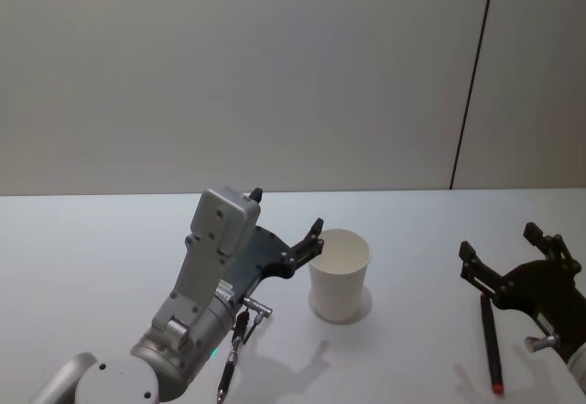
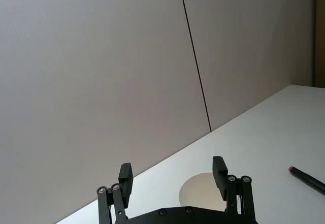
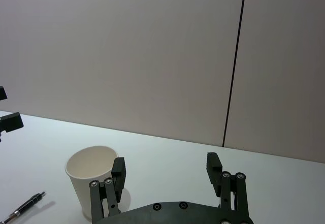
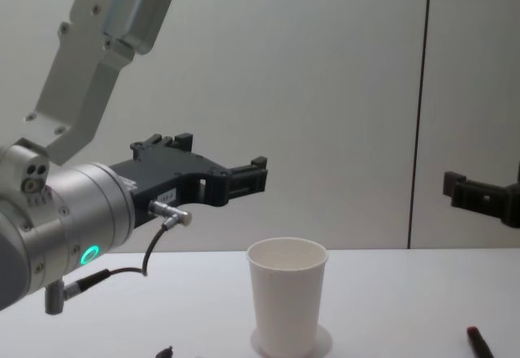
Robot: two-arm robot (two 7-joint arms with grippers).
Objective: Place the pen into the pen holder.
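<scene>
Seen from above, the black pen (image 1: 226, 376) runs off the bottom edge, its upper end tucked under the cable (image 1: 244, 323) of the left arm (image 1: 206, 276). The red-tipped pen (image 1: 491, 344) slips beneath the right claw (image 1: 499, 244) at its far end (where it stops, I can't tell). In the right wrist view, that claw's body hides the base of the pen holder (image 3: 84, 183).

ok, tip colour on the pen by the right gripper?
Red, on the pen; best in head view.
</scene>
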